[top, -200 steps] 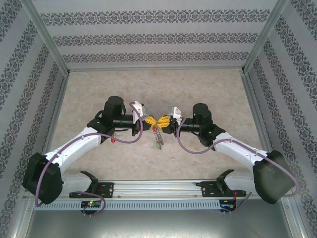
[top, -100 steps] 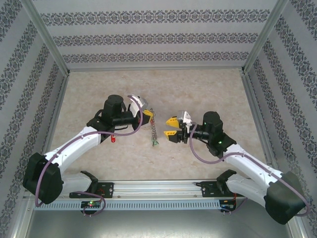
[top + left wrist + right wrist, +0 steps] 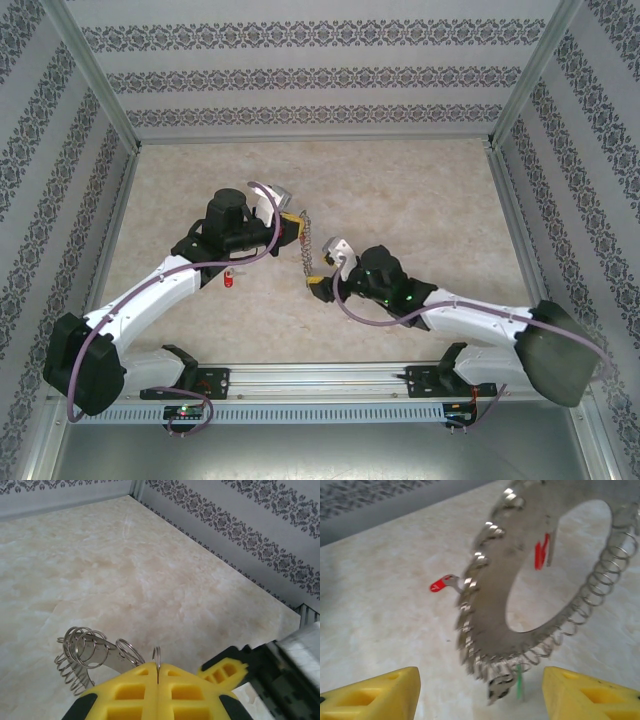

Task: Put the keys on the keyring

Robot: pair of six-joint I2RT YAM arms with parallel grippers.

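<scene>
- Left gripper (image 3: 158,675): fingers pressed together, clamped on rim loop of keyring (image 3: 85,655). Ring held upright above table (image 3: 420,190).
- Right gripper (image 3: 480,687): jaws apart, gripping nothing, close by ring's lower edge, near dangling green key (image 3: 520,685).
- One red key: on table beyond ring, near left arm, well apart from both claws.
- Handling, as judged: hold ring steady. Back right claw off and lower onto that red head. Pinch head, not blade. Leave blade tip free for threading onto loop.
</scene>
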